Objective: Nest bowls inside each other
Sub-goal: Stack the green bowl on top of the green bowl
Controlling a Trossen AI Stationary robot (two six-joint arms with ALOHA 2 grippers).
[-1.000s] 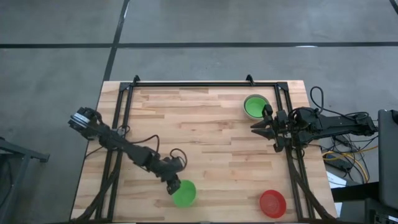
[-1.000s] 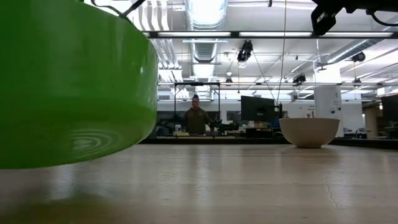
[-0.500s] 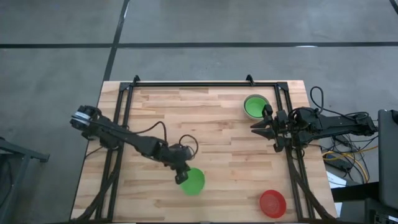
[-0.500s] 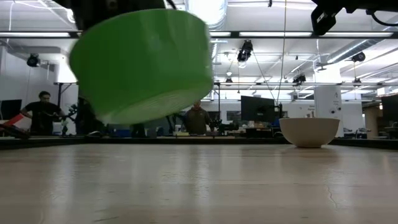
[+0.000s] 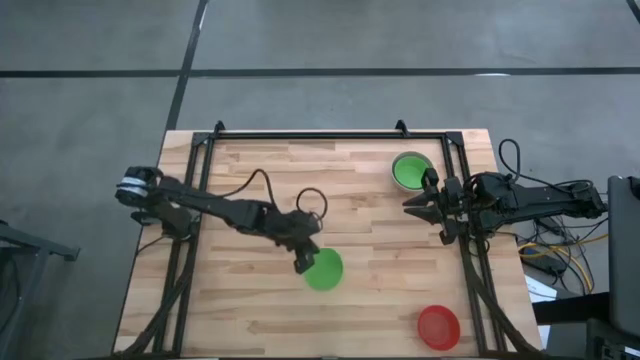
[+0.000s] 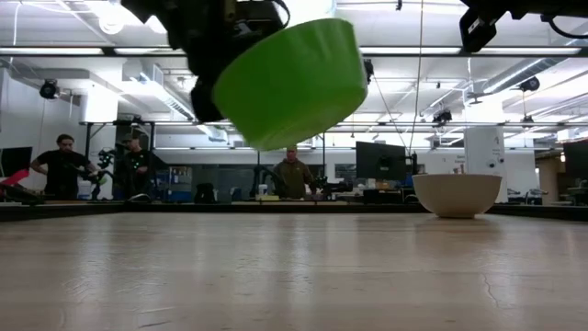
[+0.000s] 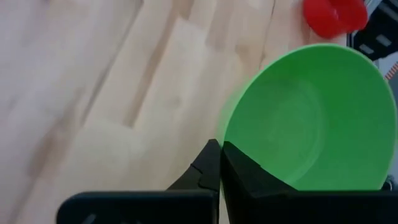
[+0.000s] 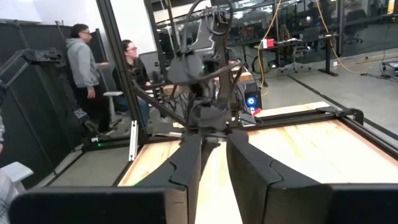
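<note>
A bright green bowl hangs above the middle of the table in my left gripper, which is shut on it. In the low view that bowl is tilted, well above the wood. A second green bowl sits inside a pale bowl at the far right. A red bowl stands at the near right corner. My right gripper waits open beside the nested pair, with nothing between its fingers. My left gripper pinches the green bowl's rim, at the side nearest the arm. One finger is inside the bowl and the other outside its wall. The fingers slant down from the table's left. The bowl is lifted clear and tilted.
Black frame rails run along the table's left side and right side. A cable loop arches over my left wrist. People stand in the room beyond the far edge. Bare wood lies between the held bowl and the nested pair.
My left gripper has carried the green bowl up from close above the table near its front edge. It has moved toward the right and far edges, staying shut. The bowl has tipped as the wrist rolled. It now hangs well clear of the wood.
</note>
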